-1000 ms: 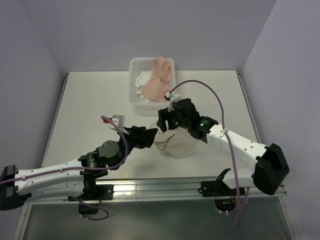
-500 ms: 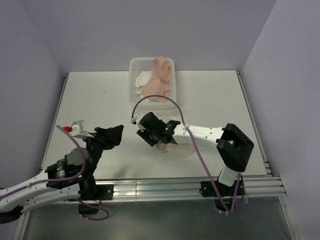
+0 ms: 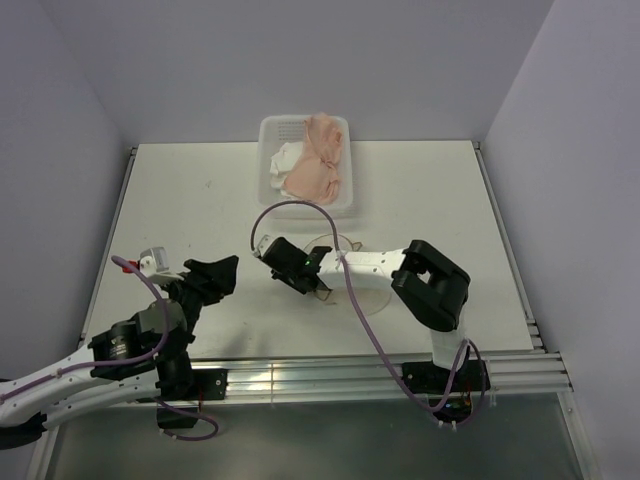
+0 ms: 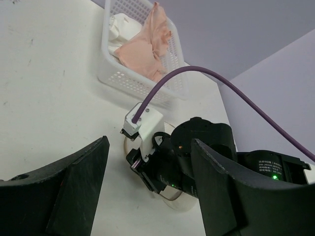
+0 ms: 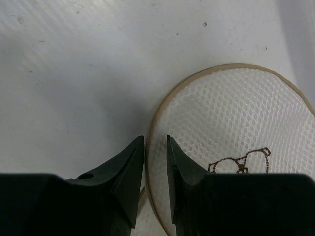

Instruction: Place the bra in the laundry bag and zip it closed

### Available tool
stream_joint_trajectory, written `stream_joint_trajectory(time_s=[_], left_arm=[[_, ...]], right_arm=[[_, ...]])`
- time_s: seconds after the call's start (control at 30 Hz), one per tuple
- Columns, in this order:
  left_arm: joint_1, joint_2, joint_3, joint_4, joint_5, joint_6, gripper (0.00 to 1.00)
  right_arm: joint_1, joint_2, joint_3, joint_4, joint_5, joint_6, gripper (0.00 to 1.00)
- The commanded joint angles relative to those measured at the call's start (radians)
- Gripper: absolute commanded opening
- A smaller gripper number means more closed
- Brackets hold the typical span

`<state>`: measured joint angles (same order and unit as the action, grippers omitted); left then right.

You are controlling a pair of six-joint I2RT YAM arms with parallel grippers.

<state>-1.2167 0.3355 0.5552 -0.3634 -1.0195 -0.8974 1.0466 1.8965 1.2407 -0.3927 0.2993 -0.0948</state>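
The laundry bag [image 3: 325,247] lies collapsed flat on the table, a round white-peach mesh disc with a tan rim and a small brown bear print [image 5: 231,113]. My right gripper [image 3: 318,290] is down at its left edge. Its two fingers stand astride the rim, closed narrow on it [image 5: 155,137]. My left gripper [image 3: 222,270] hovers open to the left of the bag, with nothing between its fingers [image 4: 150,142]. The bra [image 3: 285,160] lies white and padded in the basket at the back [image 4: 120,29].
The white perforated basket [image 3: 270,195] stands at the back centre, with peach fabric [image 3: 318,165] draped over its right side. The right arm's purple cable [image 3: 290,207] loops above the table between the basket and the bag.
The bag still lies flat. My right gripper swung left and down to its rim and narrowed its jaws. My left arm drew back to the left.
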Motion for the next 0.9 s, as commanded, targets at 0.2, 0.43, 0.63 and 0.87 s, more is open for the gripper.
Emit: stream_joint_trajectory(time_s=[0.2, 0.43, 0.63, 0.87], left_arm=[[0.003, -0.020, -0.040, 0.003, -0.022, -0.028, 0.71], [0.003, 0.034, -0.103, 0.119, 0.019, 0.006, 0.67], [0.003, 0.236, -0.150, 0.377, 0.205, 0.060, 0.62], [0.031, 0.398, -0.201, 0.576, 0.326, 0.038, 0.60]], right_arm=[[0.049, 0.015, 0.059, 0.026, 0.221, -0.033, 0.00], [0.050, -0.201, -0.032, 0.182, 0.271, 0.059, 0.00], [0.038, -0.414, -0.200, 0.346, 0.371, 0.188, 0.00], [0.004, -0.680, -0.420, 0.501, 0.420, 0.363, 0.00]])
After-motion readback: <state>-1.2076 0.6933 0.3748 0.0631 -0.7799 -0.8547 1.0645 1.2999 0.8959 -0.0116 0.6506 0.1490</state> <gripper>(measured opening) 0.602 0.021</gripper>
